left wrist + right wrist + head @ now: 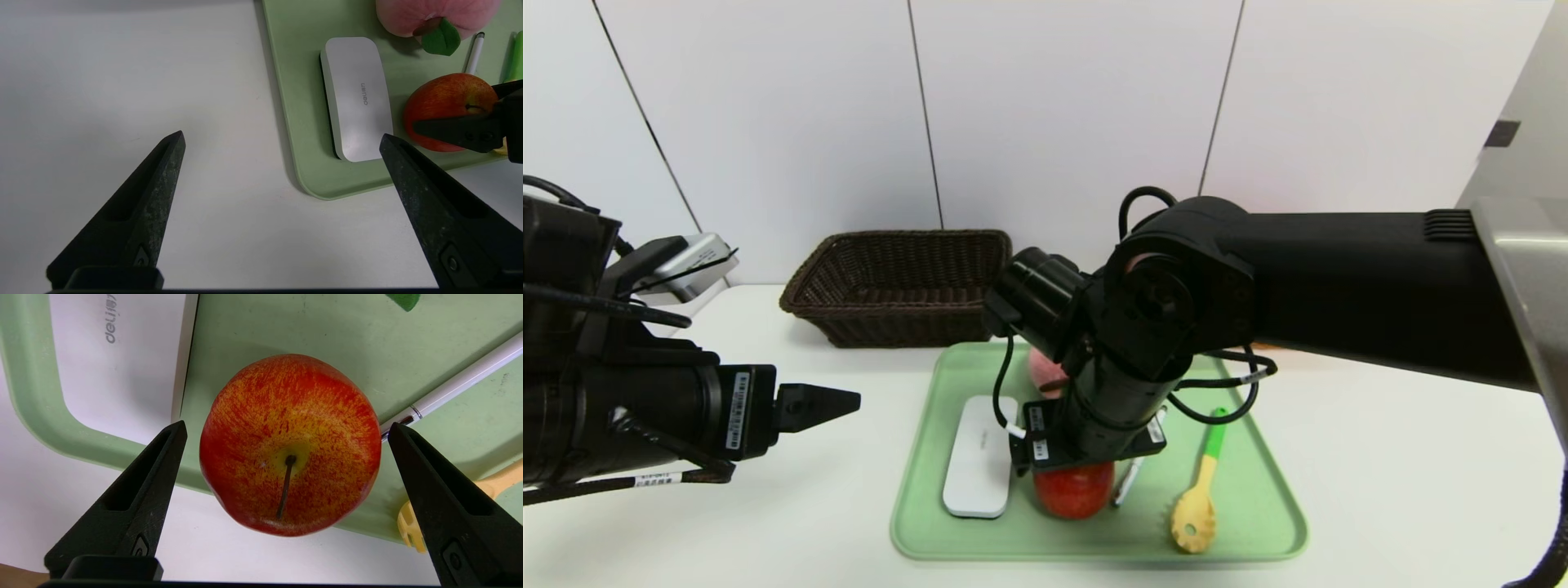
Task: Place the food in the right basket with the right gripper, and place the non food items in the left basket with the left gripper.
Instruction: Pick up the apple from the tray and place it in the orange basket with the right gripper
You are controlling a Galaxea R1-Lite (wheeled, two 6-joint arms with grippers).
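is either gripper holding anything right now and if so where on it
Nothing is held: the right gripper stands open around the red apple, and the left gripper is open.

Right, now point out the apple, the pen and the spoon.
Apple (290, 416): right wrist view, its speckled red skin.
Pen (466, 377): right wrist view, its white barrel.
Spoon (1194, 510): head view, its yellow slotted head.

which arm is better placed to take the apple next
The right: its open gripper is right over the apple, with a finger to either side. The left gripper is open beyond the white box, farther off.
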